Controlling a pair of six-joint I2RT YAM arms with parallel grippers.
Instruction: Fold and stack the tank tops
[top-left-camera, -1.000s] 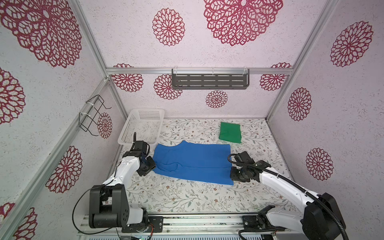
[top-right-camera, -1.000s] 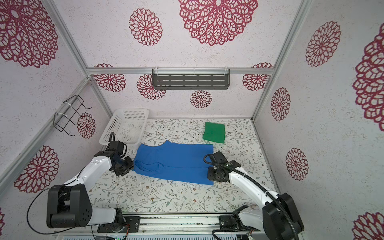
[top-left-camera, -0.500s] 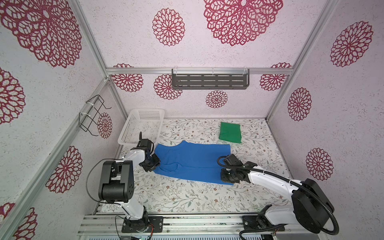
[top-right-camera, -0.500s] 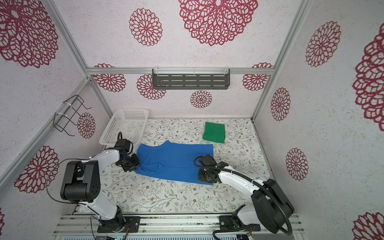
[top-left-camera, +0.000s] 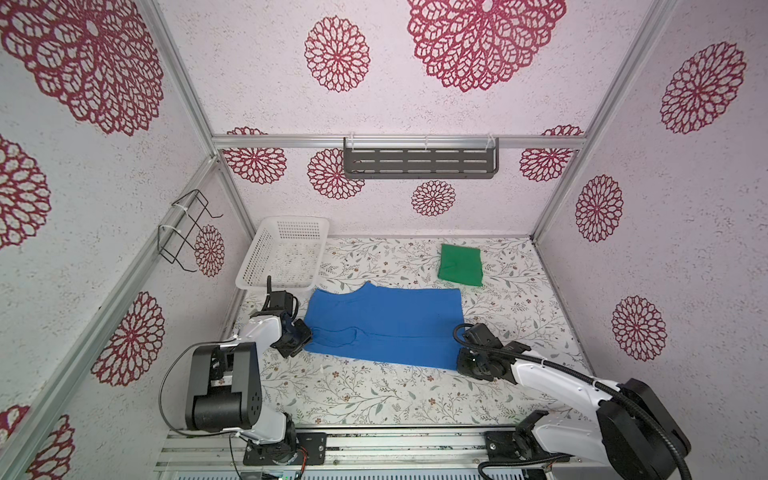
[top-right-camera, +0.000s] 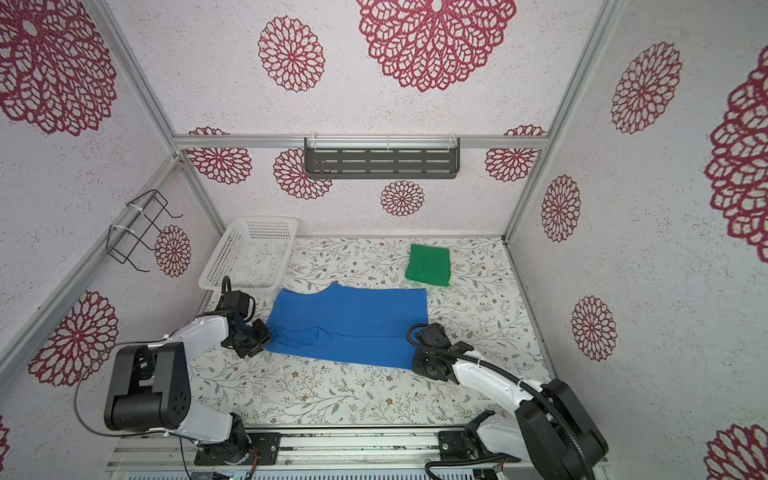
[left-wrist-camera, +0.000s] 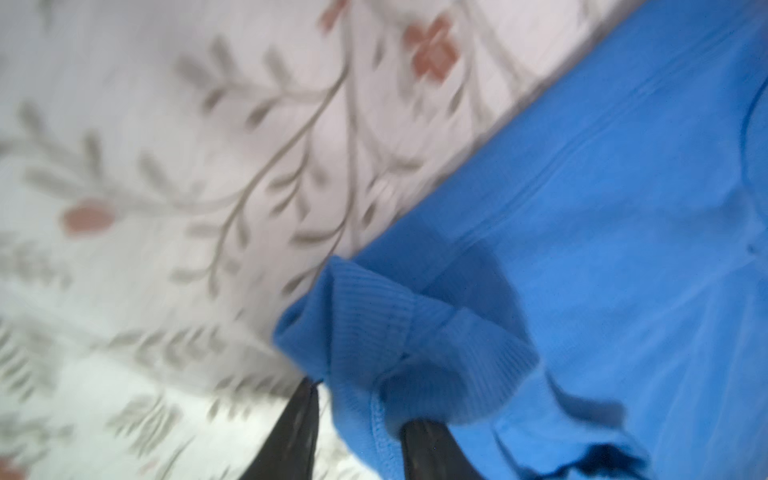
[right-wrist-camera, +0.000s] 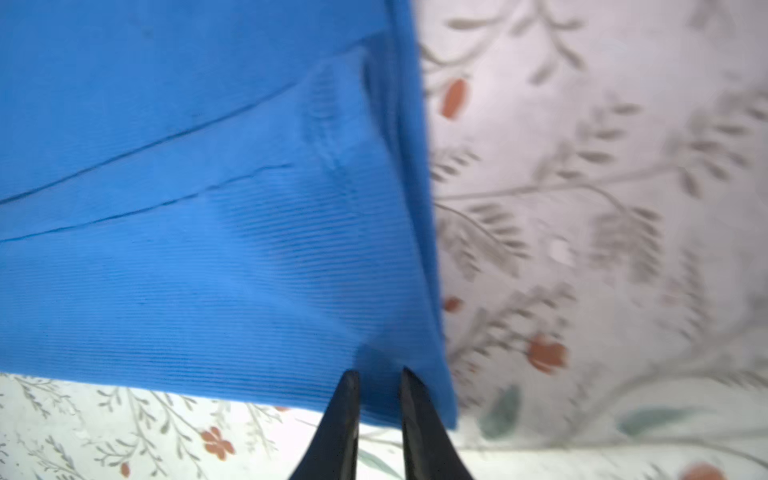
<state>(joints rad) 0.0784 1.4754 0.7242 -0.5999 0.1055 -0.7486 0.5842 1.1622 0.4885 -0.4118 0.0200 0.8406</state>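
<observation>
Your left tool was part open around a bunched shoulder strap of the blue tank top, and your right tool was slightly open at the hem corner at the opposite end. Both tools sat at the garment's near long edge. The top lay partly folded lengthwise across the middle of the counter. The green tank top was already folded into a small square behind it, near but not touching. I judged this the straightening of the blue top's lengthwise fold. Next, finish straightening the near folded edge.
</observation>
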